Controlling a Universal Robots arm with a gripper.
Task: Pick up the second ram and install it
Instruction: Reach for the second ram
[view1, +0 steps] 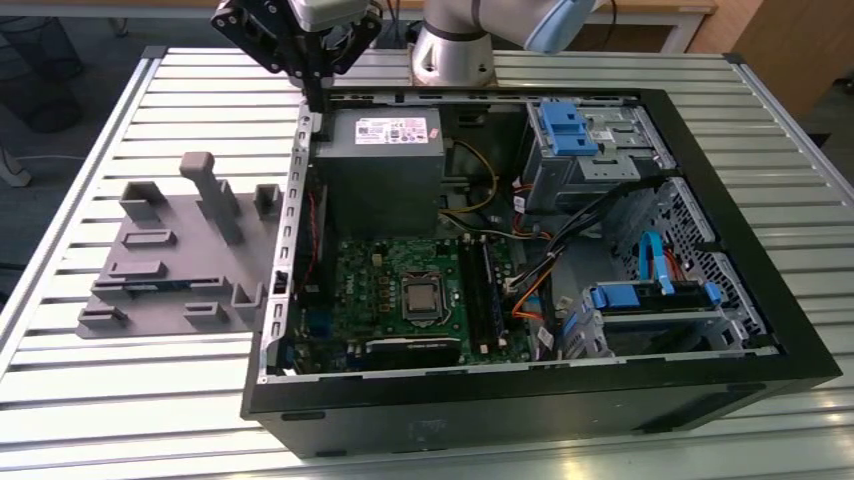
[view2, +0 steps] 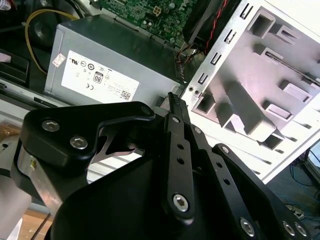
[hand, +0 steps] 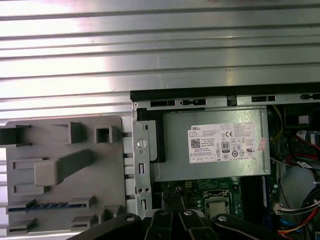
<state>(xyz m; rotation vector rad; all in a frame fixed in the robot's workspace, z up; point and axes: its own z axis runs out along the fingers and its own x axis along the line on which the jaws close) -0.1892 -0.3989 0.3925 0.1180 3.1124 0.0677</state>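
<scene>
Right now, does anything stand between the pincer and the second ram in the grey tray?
Possibly the tall grey post: it rises between the pincer, above the case wall, and the second ram in its slot. From above, nothing covers the ram.

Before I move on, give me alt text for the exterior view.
The gripper hangs above one wall of the open computer case, near the power supply. At the exterior view's left, a grey tray on the slatted table holds the second ram.
</scene>
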